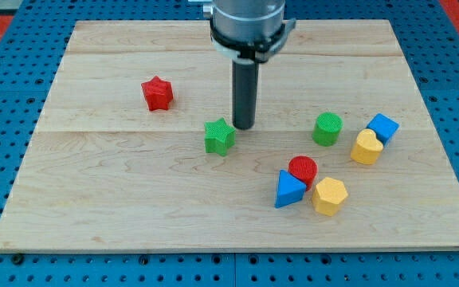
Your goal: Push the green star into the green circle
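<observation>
At centre of tabletop [134,183], slightly toward view's top: my tip [244,127], lower end of dark rod [244,92]. No jaws on this rig, so nothing to spread, press together or pinch; bare rod only.

Tip just beside green star [220,136], at its upper-right corner. Touching or a hair apart: cannot tell. Green circle [327,128] well apart from star, toward view's right, roughly level with it, bare wood between.

Step in hand, as judged: wrong side for the push. Tip between star and circle, so any drive from this spot likely to send star leftward, away from target. Advice:
- back off toward view's top, clear of star;
- loop round to star's left flank without brushing a point;
- set tip level with star's middle, on the line through star and circle;
- push slowly rightward; correct early if star spins off one of its points;
- stop at contact with circle, before circle gets shoved onward.

Risk: just beyond circle on view's right, yellow heart [366,147] and blue block [383,126], touching each other. Overshoot likely to knock circle into them.

Further out: red circle [303,169], blue triangle [289,190], yellow hexagon [330,196] bunched toward view's bottom right, below the push line. Red star [157,93] alone at upper left, well apart.

Containers: none in view. No tray, bowl or bin; all blocks loose on tabletop, none stacked.
</observation>
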Robot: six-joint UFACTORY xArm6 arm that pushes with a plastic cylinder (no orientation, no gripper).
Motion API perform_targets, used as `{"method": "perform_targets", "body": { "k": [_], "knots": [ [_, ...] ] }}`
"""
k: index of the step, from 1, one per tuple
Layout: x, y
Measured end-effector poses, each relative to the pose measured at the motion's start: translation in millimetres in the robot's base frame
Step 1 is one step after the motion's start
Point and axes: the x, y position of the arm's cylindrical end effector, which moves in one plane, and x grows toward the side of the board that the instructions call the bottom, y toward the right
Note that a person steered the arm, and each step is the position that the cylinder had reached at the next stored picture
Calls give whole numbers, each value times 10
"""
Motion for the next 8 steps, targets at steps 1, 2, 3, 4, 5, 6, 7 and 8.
{"method": "perform_targets", "body": {
  "k": [1, 2, 3, 4, 5, 6, 7, 8],
  "knots": [
    [-209, -259],
    [-14, -724],
    [295, -962],
    [540, -498],
    [550, 233],
    [535, 621],
    [362, 557],
    [374, 931]
  ]
}}
